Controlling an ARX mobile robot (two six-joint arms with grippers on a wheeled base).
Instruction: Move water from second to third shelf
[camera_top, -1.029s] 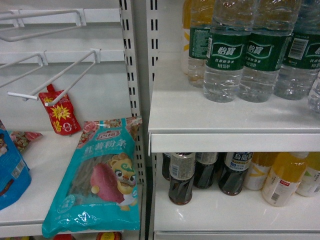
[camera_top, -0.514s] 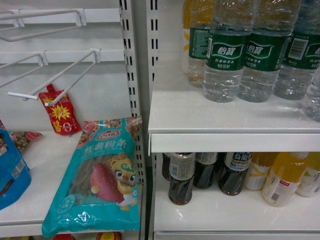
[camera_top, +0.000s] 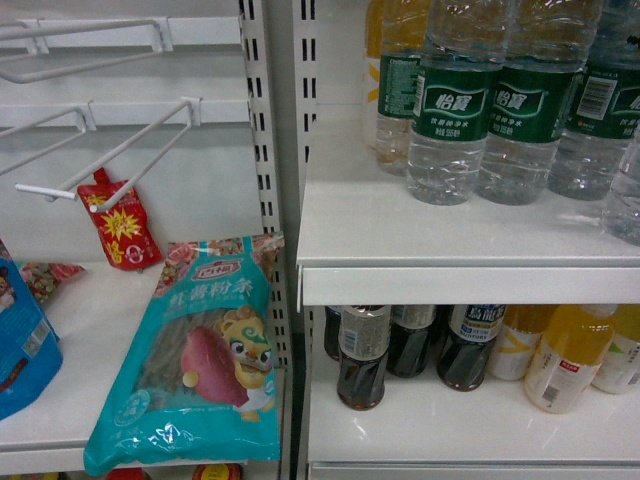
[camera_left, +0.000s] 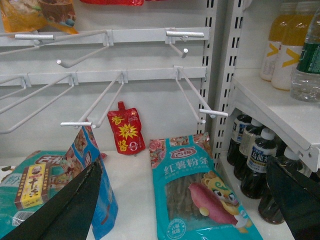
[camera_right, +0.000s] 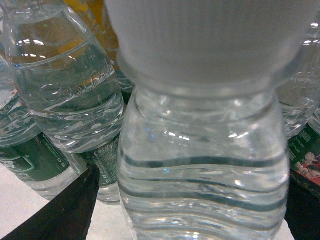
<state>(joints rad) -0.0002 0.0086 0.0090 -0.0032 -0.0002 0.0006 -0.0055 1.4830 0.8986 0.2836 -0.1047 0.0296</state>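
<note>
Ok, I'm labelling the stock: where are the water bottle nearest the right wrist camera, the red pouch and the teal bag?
water bottle (camera_right: 202, 165), right wrist view, ribbed shoulder.
red pouch (camera_top: 120, 228), head view, yellow burst.
teal bag (camera_top: 200, 360), head view, middle.

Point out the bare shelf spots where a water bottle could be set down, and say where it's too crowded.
The upper shelf is bare across its front and left, ahead of the water bottles packed along the back. The lower shelf has an open front strip before the dark drink bottles and yellow juice bottles, which fill its rear.
</note>
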